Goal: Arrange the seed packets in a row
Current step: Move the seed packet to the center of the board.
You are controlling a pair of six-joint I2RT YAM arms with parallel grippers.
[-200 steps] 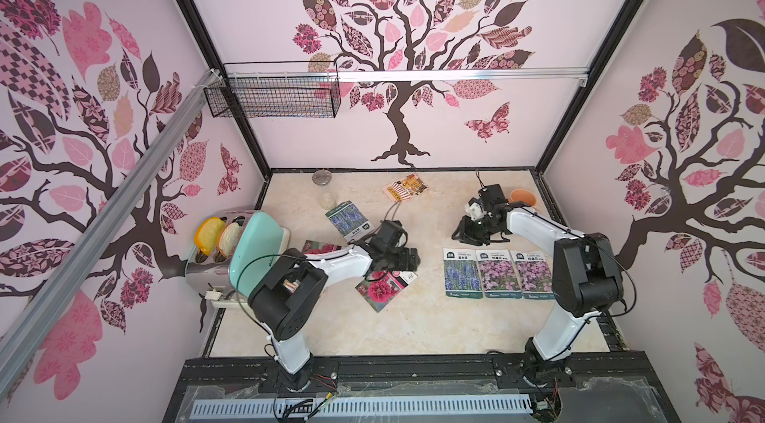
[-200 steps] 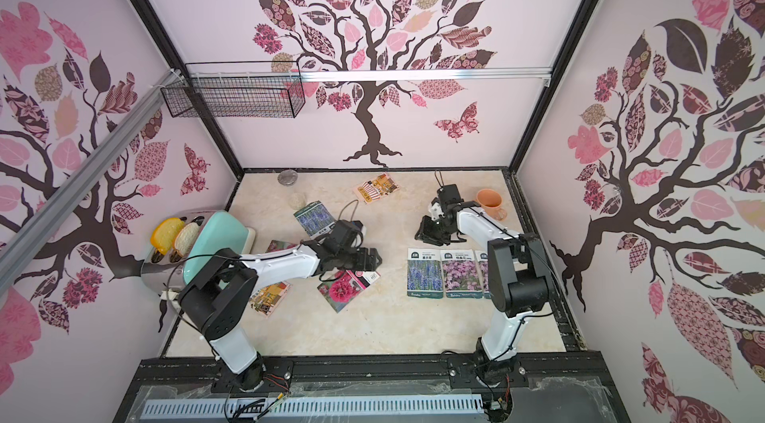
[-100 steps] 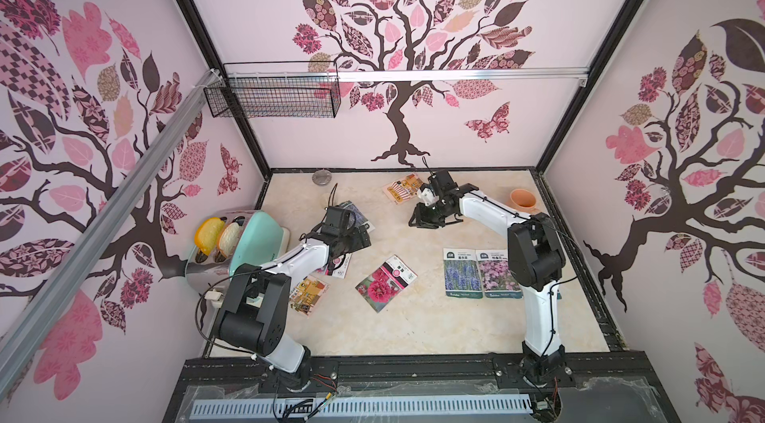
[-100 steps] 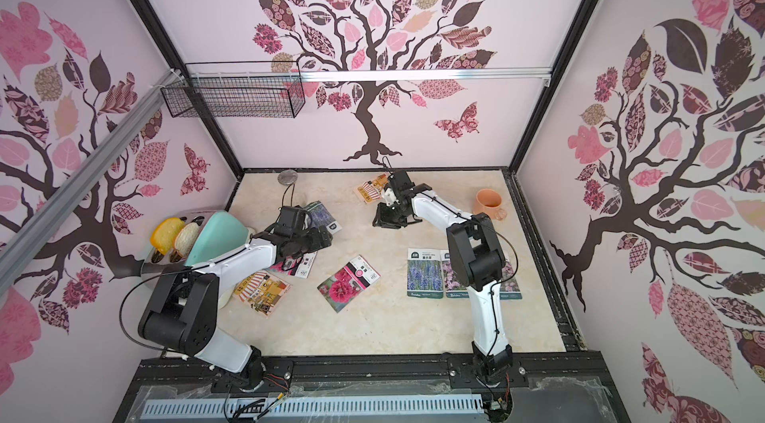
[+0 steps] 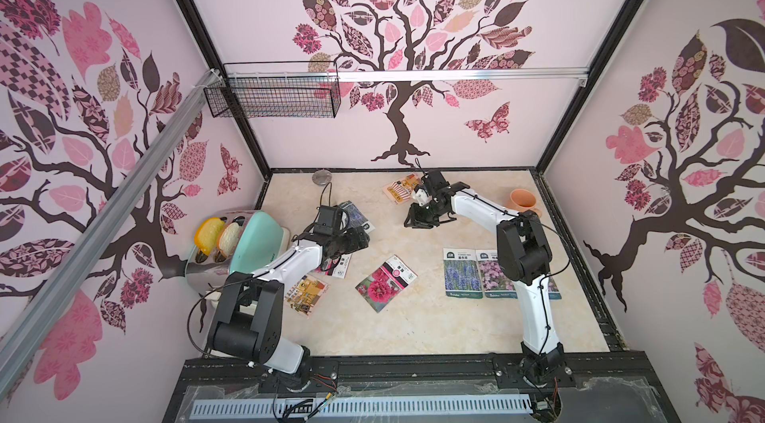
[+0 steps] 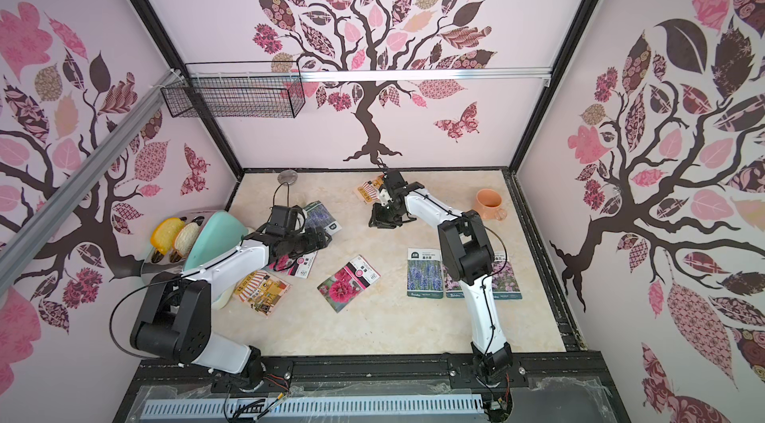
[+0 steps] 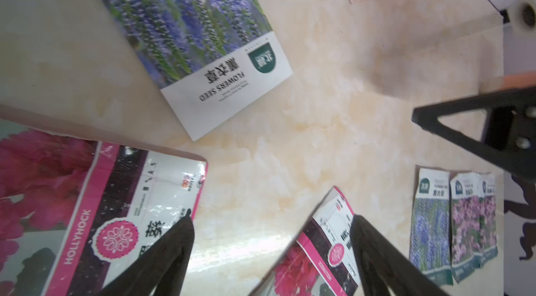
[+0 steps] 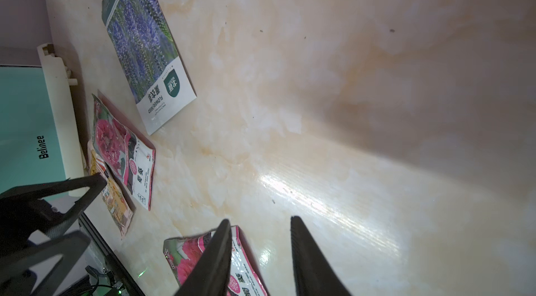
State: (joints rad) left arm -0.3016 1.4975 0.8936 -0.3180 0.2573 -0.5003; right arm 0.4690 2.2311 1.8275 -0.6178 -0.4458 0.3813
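Tabletop (image 5: 414, 325) of cream marble-look sheet, boxed by pale walls (image 5: 455, 139) printed with brown trees and pink leaves. Wire basket (image 5: 273, 100) on the back wall, orange mug (image 5: 522, 203) at the back of the table.

Seed packets flat on the surface:
- Just in front of the mug, a row of three: lavender packet (image 5: 461, 274), pink-purple packet (image 5: 494, 276) touching it, third packet (image 5: 554, 291) mostly behind the right arm.
- Farther from the mug, hollyhock packet (image 5: 386, 283).
- Level with the mug, orange shop-print packet (image 5: 399, 189).
- Farthest from the mug, second lavender packet (image 5: 356, 214), second hollyhock packet (image 5: 339, 269) and second orange packet (image 5: 306, 296), near a toaster (image 5: 198, 267).

Left gripper (image 7: 270, 215) released, fingers wide, part of a hollyhock packet and bare table between them. Right gripper (image 8: 259, 219) parted, grasping nothing, between the mug and the second lavender packet.

Only in the left wrist view: "HOLLYHOCK" lettering, and the whole row of three, edges touching. Only in the right wrist view: "Belinee" on the teal item (image 8: 23, 123). Only in both top views: basket.
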